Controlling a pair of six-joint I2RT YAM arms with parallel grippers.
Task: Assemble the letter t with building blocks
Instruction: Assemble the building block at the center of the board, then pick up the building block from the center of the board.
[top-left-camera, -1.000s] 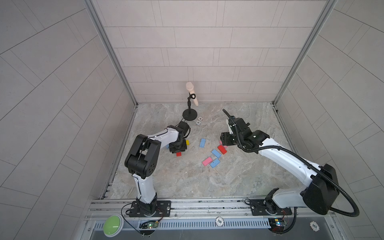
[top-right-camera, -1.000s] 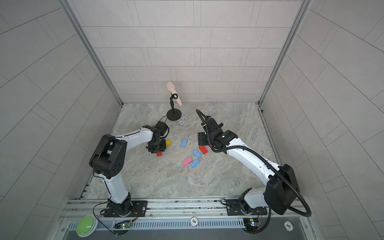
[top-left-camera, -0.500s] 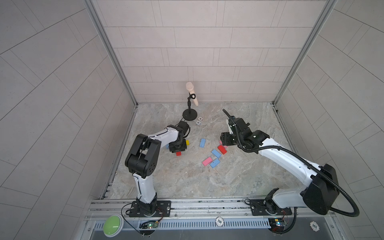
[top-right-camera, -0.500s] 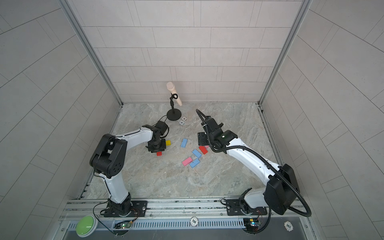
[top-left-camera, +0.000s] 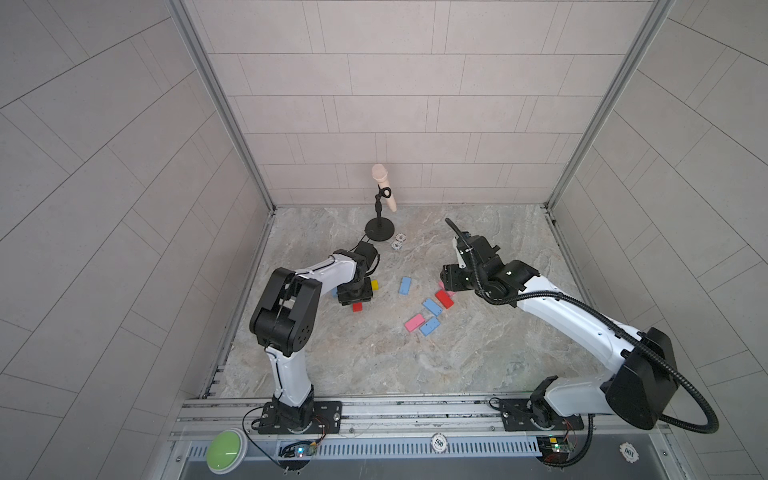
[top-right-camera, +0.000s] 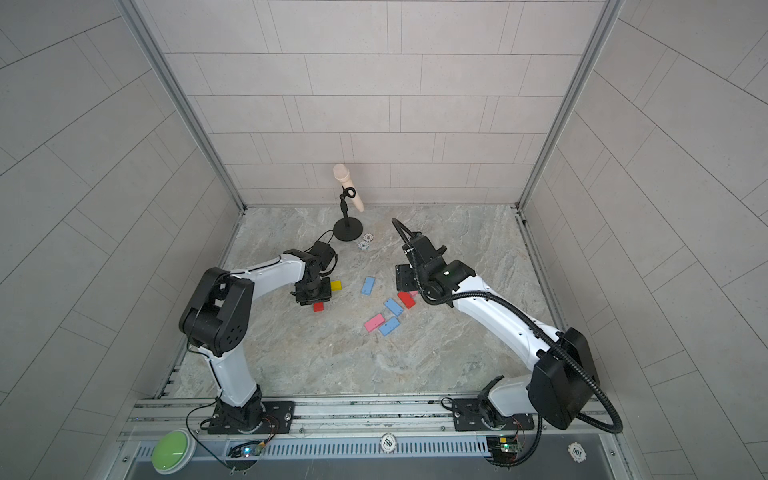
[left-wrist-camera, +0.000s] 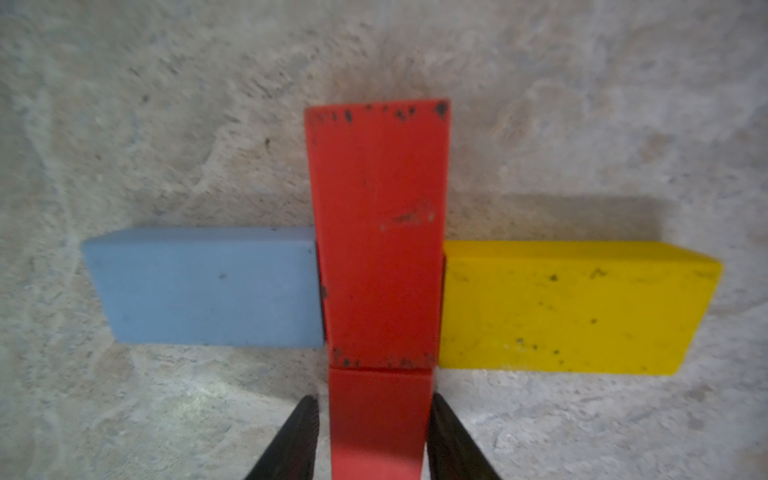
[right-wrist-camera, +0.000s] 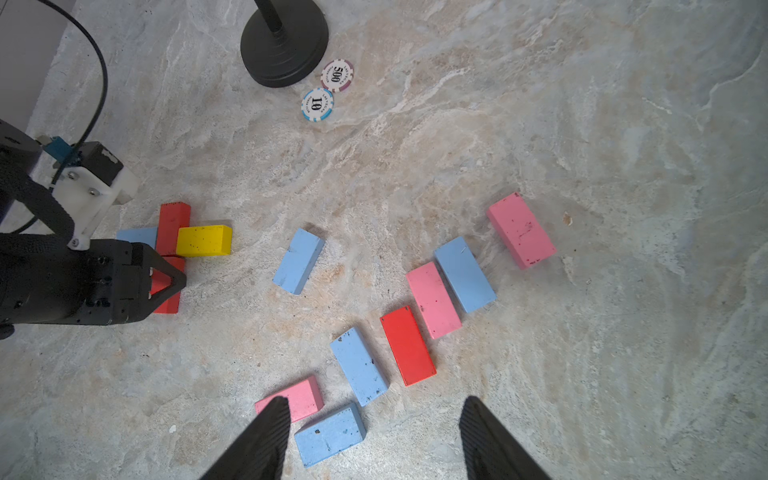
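Note:
In the left wrist view a red block (left-wrist-camera: 378, 232) lies between a light blue block (left-wrist-camera: 203, 286) and a yellow block (left-wrist-camera: 573, 307), forming a cross bar. A second red block (left-wrist-camera: 380, 419) continues the stem, end to end. My left gripper (left-wrist-camera: 374, 399) straddles this lower block, open, with thin gaps at both fingers. In both top views it hangs low over the group (top-left-camera: 355, 297) (top-right-camera: 313, 296). My right gripper (right-wrist-camera: 374, 401) is open and empty above several loose blocks, among them a red one (right-wrist-camera: 408, 345), a blue one (right-wrist-camera: 358, 365) and a pink one (right-wrist-camera: 433, 300).
A black microphone stand (top-left-camera: 379, 230) rises at the back, with two poker chips (right-wrist-camera: 336, 75) (right-wrist-camera: 317, 104) beside its base. A lone blue block (top-left-camera: 405, 286) lies between the two arms. Tiled walls close in three sides.
The left jaws have spread a little away from the lower red block. Neither arm has shifted, and the blocks lie as before.

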